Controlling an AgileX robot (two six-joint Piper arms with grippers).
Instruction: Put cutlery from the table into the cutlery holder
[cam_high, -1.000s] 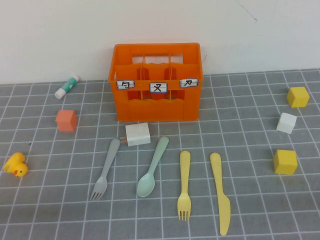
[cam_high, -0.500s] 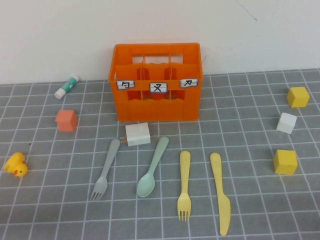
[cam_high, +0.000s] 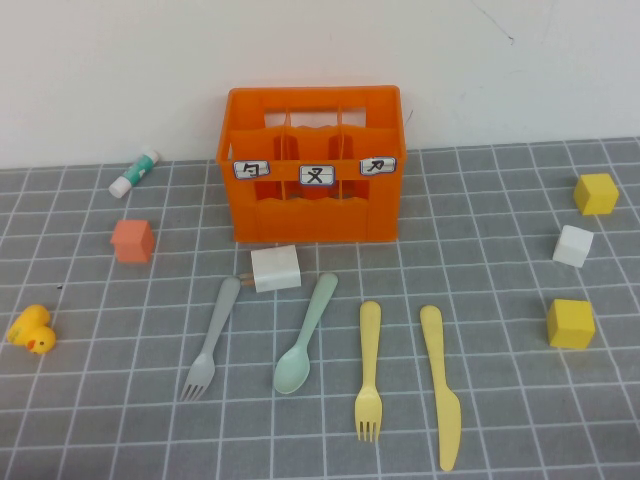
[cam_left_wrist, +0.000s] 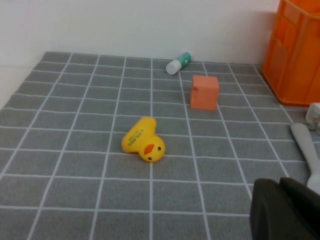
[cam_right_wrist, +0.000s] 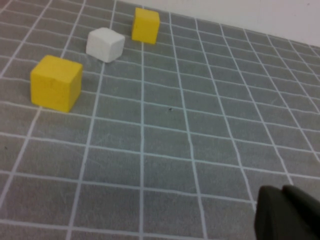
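All four pieces lie flat on the table (cam_high: 500, 420) before my orange cutlery holder (cam_high: 313, 165): grey fork (cam_high: 211, 340), mint spoon (cam_high: 306, 335), yellow fork (cam_high: 369, 370), yellow knife (cam_high: 441, 385). My left gripper (cam_left_wrist: 287, 210) and right gripper (cam_right_wrist: 287, 212) are held well above the table, both closed and empty. The white block (cam_high: 275, 268) just beside the grey fork's handle could get knocked, and such thin flat plastic may skid from my fingers.

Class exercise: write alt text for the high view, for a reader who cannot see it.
Four pieces of cutlery lie on the grey gridded table before the orange cutlery holder: grey fork, mint spoon, yellow fork, yellow knife. Neither gripper shows here.
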